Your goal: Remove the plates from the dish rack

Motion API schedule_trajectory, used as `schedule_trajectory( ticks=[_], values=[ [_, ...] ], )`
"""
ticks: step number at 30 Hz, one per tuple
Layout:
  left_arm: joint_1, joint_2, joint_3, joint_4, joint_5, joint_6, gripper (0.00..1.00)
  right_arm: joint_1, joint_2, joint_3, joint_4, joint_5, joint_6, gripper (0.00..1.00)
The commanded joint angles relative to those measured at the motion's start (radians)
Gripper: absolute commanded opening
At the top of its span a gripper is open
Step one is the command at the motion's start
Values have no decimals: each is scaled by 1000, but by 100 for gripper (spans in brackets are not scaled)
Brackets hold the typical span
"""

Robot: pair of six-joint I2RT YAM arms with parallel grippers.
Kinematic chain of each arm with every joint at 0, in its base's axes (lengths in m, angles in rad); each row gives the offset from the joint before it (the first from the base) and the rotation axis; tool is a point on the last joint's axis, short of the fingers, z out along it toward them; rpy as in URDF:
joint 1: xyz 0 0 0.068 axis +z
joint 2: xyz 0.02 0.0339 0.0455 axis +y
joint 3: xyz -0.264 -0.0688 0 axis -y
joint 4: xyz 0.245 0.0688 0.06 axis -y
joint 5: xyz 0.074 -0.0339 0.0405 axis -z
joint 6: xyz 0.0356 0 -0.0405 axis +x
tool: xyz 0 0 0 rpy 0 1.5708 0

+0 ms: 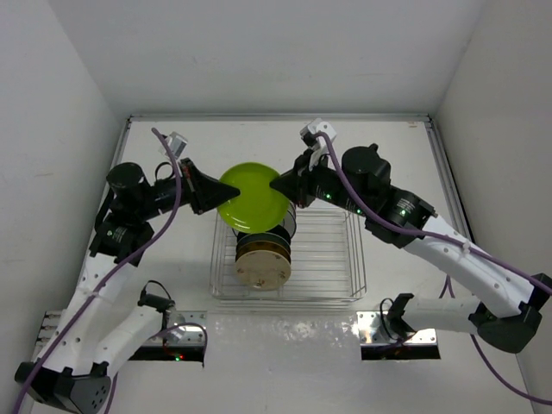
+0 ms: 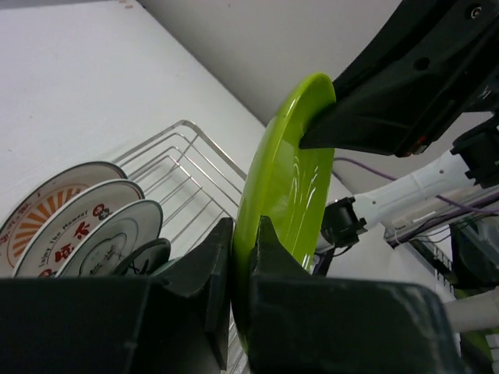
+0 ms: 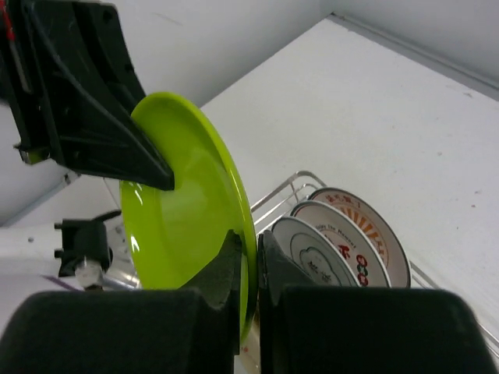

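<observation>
The lime green plate (image 1: 253, 197) is held above the far left of the dish rack (image 1: 332, 259); the left end effector (image 1: 220, 191) is clamped on its left rim, the right end effector (image 1: 276, 183) on its right rim; other plates (image 1: 263, 259) stand in the rack's left slots.

A lime green plate (image 1: 253, 198) hangs over the far left corner of the dish rack (image 1: 338, 259). The left gripper (image 1: 222, 191) pinches its left rim and the right gripper (image 1: 278, 185) its right. In the rack's left half, a tan plate (image 1: 261, 266) stands nearest, with other plates (image 1: 278, 229) behind it.
</observation>
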Motion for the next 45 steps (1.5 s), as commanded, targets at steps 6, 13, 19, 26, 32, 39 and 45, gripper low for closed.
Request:
schedule_trajectory(
  ticks=[6, 13, 19, 26, 32, 39, 45],
  values=[
    [10, 15, 90, -24, -378, -112, 0, -28, -1, -4, 27, 321, 91, 99],
    [219, 251, 321, -239, -816, -233, 0, -28, -87, -82, -34, 477, 62, 99],
    [447, 581, 306, -52, -744, -345, 0, -28, -60, -65, -171, 344, -30, 99],
    [498, 908, 321, 170, -750, -364, 0, -28, -136, -174, -176, 246, -64, 99],
    [512, 1074, 354, 271, -722, -356, 0, -28, -162, -237, -190, 184, -79, 99],
    [529, 1215, 467, 201, -735, -321, 22, -28, -142, -275, -208, 117, -102, 99],
    [539, 1272, 530, 53, -751, -325, 71, -28, -121, -285, -212, 120, -108, 99]
  ],
)
